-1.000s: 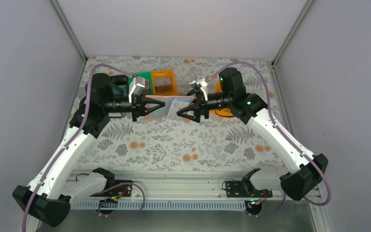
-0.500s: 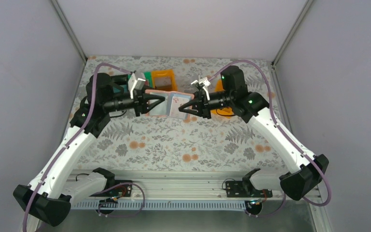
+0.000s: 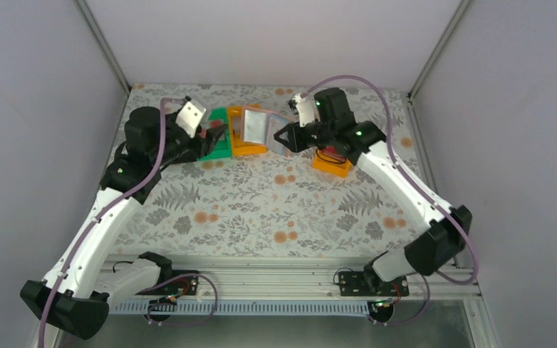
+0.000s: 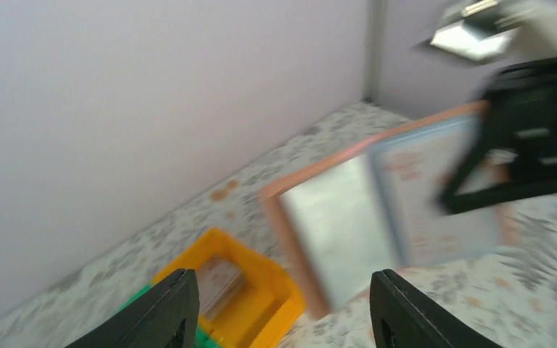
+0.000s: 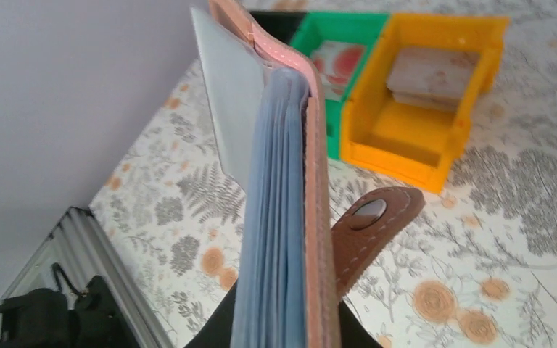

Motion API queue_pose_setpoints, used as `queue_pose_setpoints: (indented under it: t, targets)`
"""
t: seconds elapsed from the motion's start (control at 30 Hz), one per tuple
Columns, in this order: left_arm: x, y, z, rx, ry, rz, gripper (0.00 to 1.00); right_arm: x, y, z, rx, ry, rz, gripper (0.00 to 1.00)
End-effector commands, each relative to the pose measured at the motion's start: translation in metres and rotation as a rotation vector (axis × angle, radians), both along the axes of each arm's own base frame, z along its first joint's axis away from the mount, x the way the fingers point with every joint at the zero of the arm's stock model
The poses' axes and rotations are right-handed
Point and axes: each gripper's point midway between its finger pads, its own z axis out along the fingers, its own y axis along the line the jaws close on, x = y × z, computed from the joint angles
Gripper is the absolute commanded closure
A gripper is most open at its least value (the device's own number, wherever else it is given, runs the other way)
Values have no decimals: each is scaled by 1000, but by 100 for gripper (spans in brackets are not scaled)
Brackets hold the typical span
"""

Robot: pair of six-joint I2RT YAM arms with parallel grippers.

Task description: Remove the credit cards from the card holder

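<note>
Gripping card holder [image 5: 275, 217], right fingers [image 5: 210, 335], pale cards [image 5: 428, 72] in orange bin [image 5: 406, 156]

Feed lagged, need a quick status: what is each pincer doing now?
Left pincer: open, empty.
Right pincer: shut on the brownish-pink folding card holder.

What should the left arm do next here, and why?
Probably bring the left gripper toward the card holder. The right gripper holds it open in the air, a printed credit card faces the left fingers, and they are open and apart from it.
</note>
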Motion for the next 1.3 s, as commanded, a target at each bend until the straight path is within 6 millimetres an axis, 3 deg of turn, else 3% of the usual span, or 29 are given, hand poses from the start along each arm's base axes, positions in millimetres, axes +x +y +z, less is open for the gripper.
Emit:
queue_pose_setpoints:
  t: [0.0, 0.1, 0.17, 0.3, 0.37, 0.67, 0.9, 1.1, 1.27]
  targets:
    - [-62, -53, 17, -54, 10, -417, 43, 9, 1, -11, -40, 86, -82, 96]
    - [-112, -81, 10, -131, 86, -716, 43, -1, 14, 0, -3, 67, 7, 96]
    - [-126, -90, -5, -183, 165, -800, 44, -17, 26, 16, 48, 31, 108, 96]
    - [-99, -88, -16, -257, 260, -674, 60, -52, 33, 49, 142, -61, 285, 96]
    - [-93, -86, -18, -265, 268, -657, 63, -68, 35, 63, 187, -90, 362, 96]
    - [-83, -82, -11, -265, 257, -620, 69, -119, 57, 82, 266, -205, 592, 96]
    - [-86, -83, 2, -308, 257, -660, 72, -135, 54, 80, 279, -224, 681, 96]
    - [-90, -93, 29, -388, 266, -731, 68, -127, 59, 73, 269, -230, 670, 96]
    - [-100, -105, 25, -399, 313, -791, 72, -119, 64, 64, 250, -233, 656, 96]
